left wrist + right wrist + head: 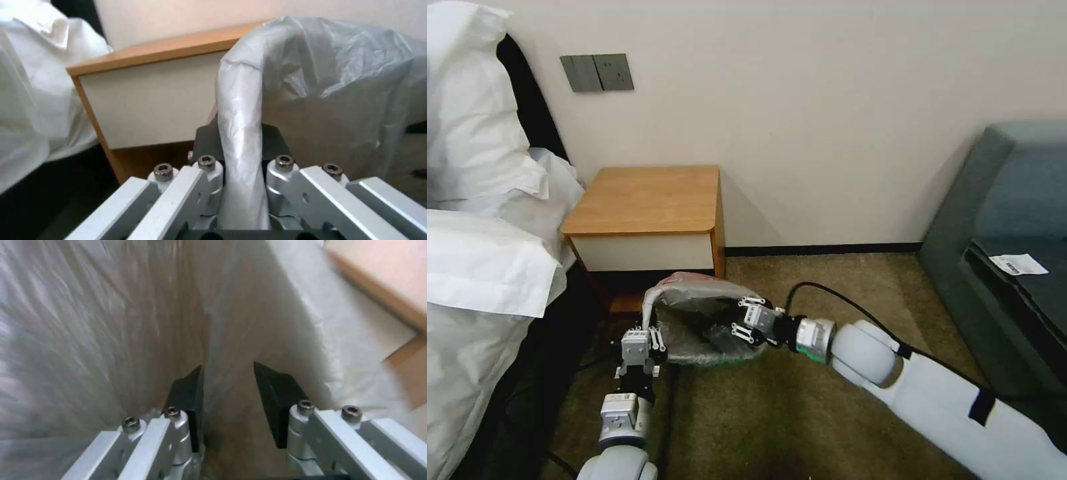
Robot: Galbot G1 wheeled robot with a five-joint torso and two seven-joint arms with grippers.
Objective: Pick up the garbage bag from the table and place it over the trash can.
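The left tool (648, 331) is down low in front of the worktop (647, 200), and it pinches a rolled-up bit of the bag (700, 297). From the left wrist camera, the plastic runs as a thick twisted strip (242, 133) right between the two dark fingers (206, 140), which press on it from both sides.

The right tool (735, 323) reaches in from the other side, with its long white arm (934, 393) lying across the carpet (800, 413). It sits at the near right part of the bag's mouth. From its own wrist camera, the two black fingers (276, 396) are spread a little apart, and a fold of thin plastic (231, 350) hangs in the gap. One finger touches the plastic, but the other is not pressed on it, so I can't tell if it is holding.

The bag is grey and crinkly, with a pink-red edge at the back. It is puffed up and open over the bin (717, 357) on the floor. A bit of the bin's pale green wall peeks out under the plastic at the front.

The worktop's brown top is bare. A bed with white pillows (480, 160) is just beside it on the left. A grey-blue sofa (1007, 220) stands far off on the right.
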